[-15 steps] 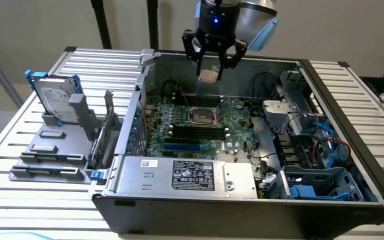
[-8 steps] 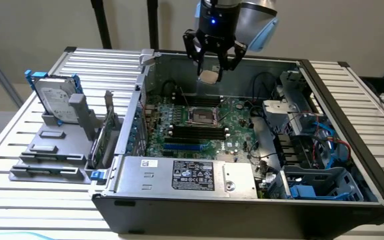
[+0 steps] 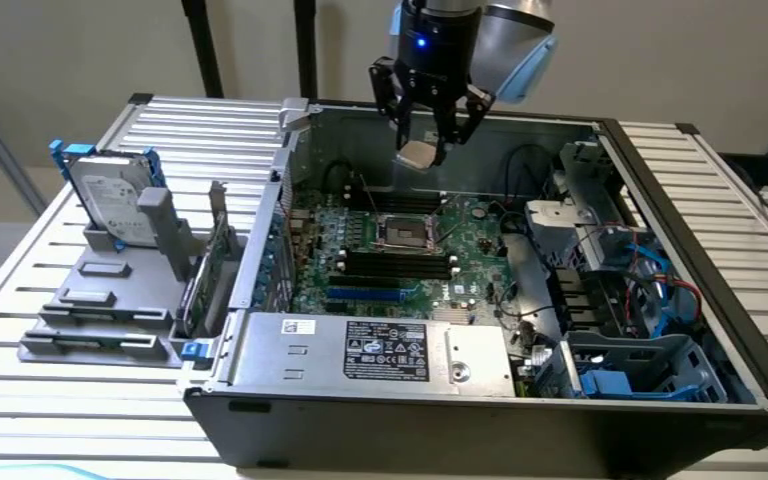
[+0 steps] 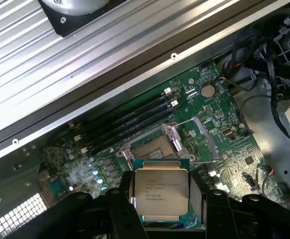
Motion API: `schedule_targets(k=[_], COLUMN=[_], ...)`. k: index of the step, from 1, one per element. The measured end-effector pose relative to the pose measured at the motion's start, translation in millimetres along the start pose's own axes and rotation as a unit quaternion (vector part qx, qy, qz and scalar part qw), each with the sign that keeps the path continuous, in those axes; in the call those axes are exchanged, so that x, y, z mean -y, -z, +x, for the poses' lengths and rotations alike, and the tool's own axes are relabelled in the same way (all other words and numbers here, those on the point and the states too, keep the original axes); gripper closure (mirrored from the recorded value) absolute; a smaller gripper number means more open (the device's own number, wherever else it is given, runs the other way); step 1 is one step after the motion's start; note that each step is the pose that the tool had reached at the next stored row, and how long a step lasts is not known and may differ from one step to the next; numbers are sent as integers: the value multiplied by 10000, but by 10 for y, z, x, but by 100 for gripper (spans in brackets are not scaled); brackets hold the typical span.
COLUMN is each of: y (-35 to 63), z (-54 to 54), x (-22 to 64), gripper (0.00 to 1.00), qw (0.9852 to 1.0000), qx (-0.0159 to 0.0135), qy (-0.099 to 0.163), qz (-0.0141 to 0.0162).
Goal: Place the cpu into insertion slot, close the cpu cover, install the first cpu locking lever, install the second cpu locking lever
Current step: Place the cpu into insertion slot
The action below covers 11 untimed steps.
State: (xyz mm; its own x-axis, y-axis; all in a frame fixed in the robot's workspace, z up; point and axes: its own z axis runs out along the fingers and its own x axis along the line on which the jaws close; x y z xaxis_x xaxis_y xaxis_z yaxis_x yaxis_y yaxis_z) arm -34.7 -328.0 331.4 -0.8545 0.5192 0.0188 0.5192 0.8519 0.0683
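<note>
Gripper [image 3: 424, 140] hangs above the open computer case [image 3: 491, 435], jaws clenched on the cpu [image 3: 418, 154] by two opposite edges. Judged, this hold leaves the chip's underside free to seat. The cpu is in the air, well apart from the insertion slot [image 3: 408, 233], which sits lower on the green motherboard [image 3: 478, 270], just beside the black memory slots [image 3: 391, 265].

The exterior view establishes the chip's height over the board and the case's position on the slatted table [image 3: 77, 400]. The wrist view adds what that angle cannot — the chip's printed silver face, held squarely between the jaws, and the slot's dark centre lying uncovered. Judged: chip in hand, not yet placed.
</note>
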Motion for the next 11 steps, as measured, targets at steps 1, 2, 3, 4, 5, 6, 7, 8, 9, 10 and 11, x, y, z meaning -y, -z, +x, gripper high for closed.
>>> schedule_targets(k=[1,2,3,4,5,6,7,8,9,10,11], y=[-1,-2,-2,-3,-3,-4,-5,-5,-6,-7,-7], z=[0,0,0,0,0,0,0,0,0,0,0], x=[0,0,0,0,0,0,0,0,0,0,0], gripper=[46,46,46,46,46,46,46,46,46,46,46], qw=[10000,9998,9996,9993,9990,9985,9980,9974,9967,9959,9951], qx=[6,12,19,25,31,37,43,49,56,62,68], qy=[-90,-179,-272,-361,-451,-541,-630,-720,-812,-901,-990], qz=[-2,-4,-6,-7,-9,-10,-12,-14,-15,-17,-19])
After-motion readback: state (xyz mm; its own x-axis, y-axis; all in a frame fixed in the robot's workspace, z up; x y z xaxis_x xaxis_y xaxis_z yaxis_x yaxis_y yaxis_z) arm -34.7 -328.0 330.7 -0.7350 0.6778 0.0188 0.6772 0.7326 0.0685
